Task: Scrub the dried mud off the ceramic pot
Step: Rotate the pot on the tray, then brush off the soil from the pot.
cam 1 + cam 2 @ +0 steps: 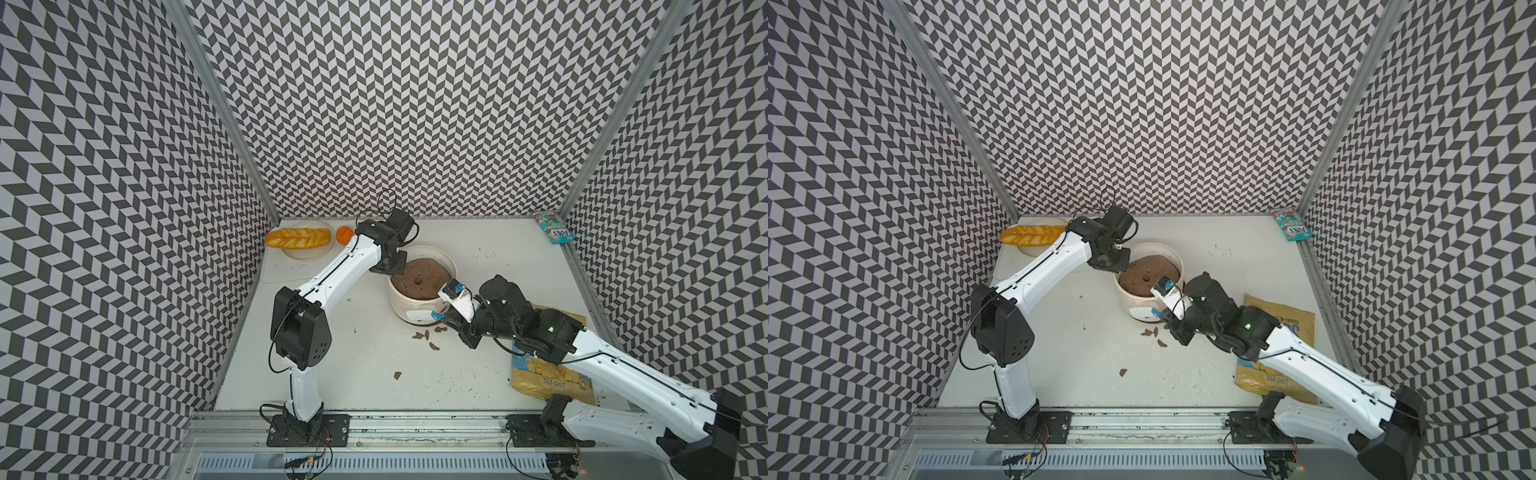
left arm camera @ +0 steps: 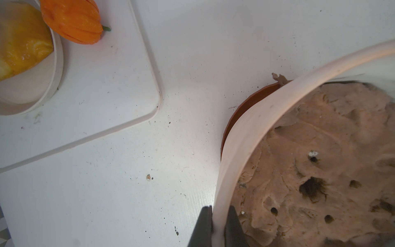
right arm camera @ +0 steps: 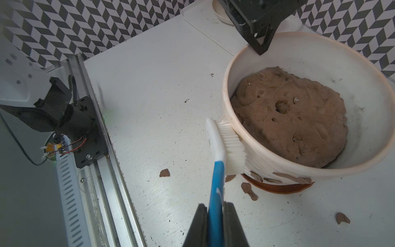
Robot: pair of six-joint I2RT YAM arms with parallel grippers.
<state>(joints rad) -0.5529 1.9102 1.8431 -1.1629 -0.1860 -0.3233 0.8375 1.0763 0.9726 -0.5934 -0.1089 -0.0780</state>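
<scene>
The cream ribbed ceramic pot [image 1: 399, 305] [image 1: 1131, 307] stands mid-table on an orange-brown saucer [image 3: 277, 188]. My left gripper [image 2: 219, 208] [image 1: 390, 266] is shut on the pot's far-left rim [image 2: 245, 132], one finger outside and one inside. My right gripper [image 3: 215, 204] [image 1: 453, 322] is shut on the blue handle of a white-bristled brush [image 3: 217, 181]. The bristles [image 3: 232, 145] press against the pot's outer front wall. Streaks of dried mud [image 3: 284, 175] cling low on that wall. Loose flakes [image 1: 419, 334] [image 3: 164, 172] lie on the table in front.
A brown soil mound [image 3: 288, 115] fills the pot. A white board [image 2: 106, 85] at the back left carries a plate [image 1: 307, 251] of bread and an orange pumpkin [image 1: 344, 235]. A chip bag [image 1: 544, 382] lies under my right arm. A candy packet [image 1: 555, 226] sits back right.
</scene>
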